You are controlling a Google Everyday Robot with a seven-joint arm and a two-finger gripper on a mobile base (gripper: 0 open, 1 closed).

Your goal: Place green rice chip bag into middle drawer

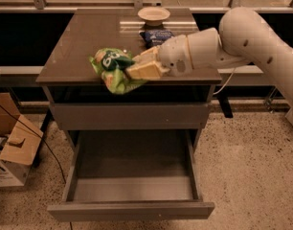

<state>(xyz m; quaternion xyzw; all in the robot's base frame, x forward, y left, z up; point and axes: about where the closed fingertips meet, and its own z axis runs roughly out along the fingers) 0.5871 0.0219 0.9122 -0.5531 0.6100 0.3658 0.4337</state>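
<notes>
- Camera view: the gripper (pixel 135 65) was over the front part of the cabinet top (pixel 79 42), at the end of a white arm (pixel 242 37) reaching in from the right.
- Its tan fingers (pixel 147 71) were clenched on the right side of the green rice chip bag (pixel 112 69).
- The bag sat crumpled at the front edge of the top, left of centre, with its lower part overhanging the edge. Whether it rested on the surface or was lifted clear could not be told.
- The middle drawer (pixel 132 209) stood pulled fully open below, directly under the bag, its plain grey tray exposed.
- The flat drawer front (pixel 132 116) above it was closed.
- A dark blue chip bag (pixel 155 34) lay on the top behind the gripper, well apart from the green bag.
- A pale bowl (pixel 153 15) stood at the rear edge of the top, beyond the blue bag.
- Cardboard boxes (pixel 12 145) sat on the speckled floor (pixel 252 166) to the left of the cabinet.
</notes>
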